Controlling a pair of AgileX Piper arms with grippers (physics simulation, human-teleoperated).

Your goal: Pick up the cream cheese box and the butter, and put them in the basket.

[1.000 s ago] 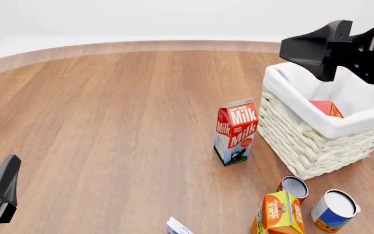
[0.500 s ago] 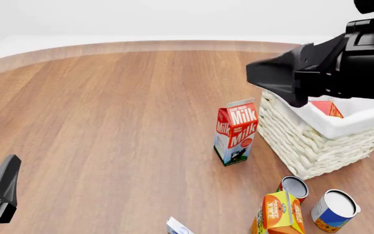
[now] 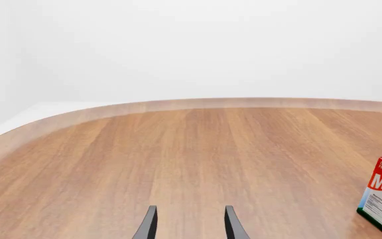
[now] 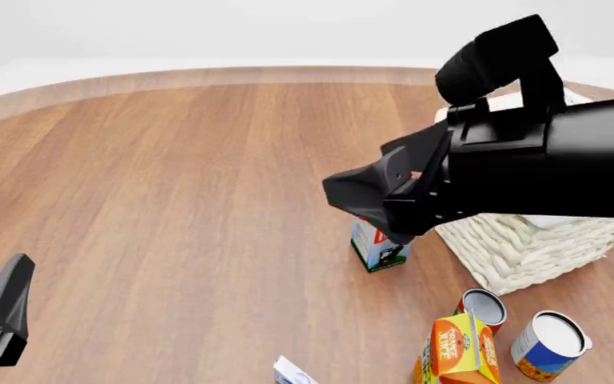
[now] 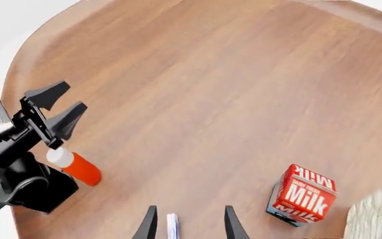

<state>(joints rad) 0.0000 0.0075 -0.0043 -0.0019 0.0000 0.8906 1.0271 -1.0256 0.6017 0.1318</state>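
With fingers spread and empty, the right gripper heads for the cream cheese box at the worktop's near edge and must descend to straddle it.

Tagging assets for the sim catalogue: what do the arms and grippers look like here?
Both arms are plain matte black with angular, faceted housings; no cables or markings show. The right arm is a bulky blocky body tapering to a wedge-shaped gripper. The left gripper has two pointed black fingers on a boxy black wrist with a small grey plate.
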